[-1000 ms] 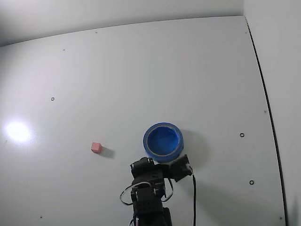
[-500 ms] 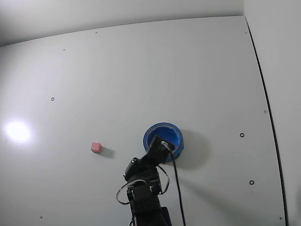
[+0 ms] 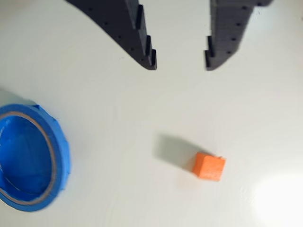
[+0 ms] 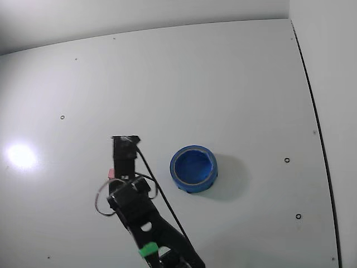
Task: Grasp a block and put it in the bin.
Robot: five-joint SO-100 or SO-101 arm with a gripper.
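In the wrist view, the black pincer hangs open and empty above a white desk. The small orange-pink block lies on the desk below the fingertips, untouched. The round blue bin sits apart at the left edge.

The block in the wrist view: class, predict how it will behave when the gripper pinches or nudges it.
The block has flat faces and sharp edges, so it should slide rather than roll if nudged. It looks tiny beside the bin, so it is probably light. It sits skewed to the open gripper, so it may twist when pinched.
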